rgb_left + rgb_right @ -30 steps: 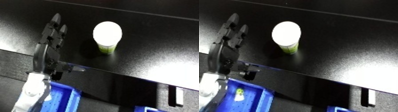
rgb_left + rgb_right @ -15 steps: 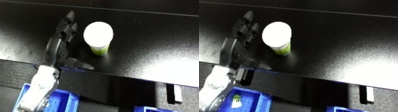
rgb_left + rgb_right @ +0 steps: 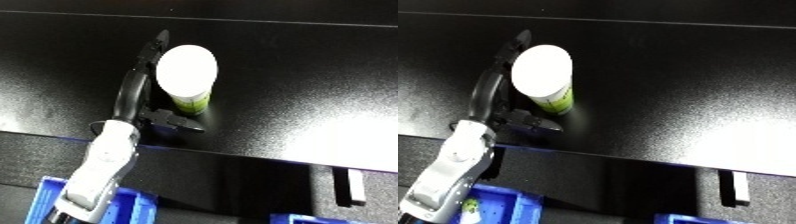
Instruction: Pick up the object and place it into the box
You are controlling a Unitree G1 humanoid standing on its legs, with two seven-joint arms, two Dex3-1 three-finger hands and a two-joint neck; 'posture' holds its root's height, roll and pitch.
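Tabletop (image 3: 293, 70), black and glossy, fills most of my view, with a blue bin (image 3: 53, 200) showing below its near edge. My left hand (image 3: 138, 95) reaches up from the lower left, fingers straight along the left side of the container (image 3: 187, 75) and thumb out beneath it, holding nothing. That white-lidded green cup stands upright just beside my fingers.
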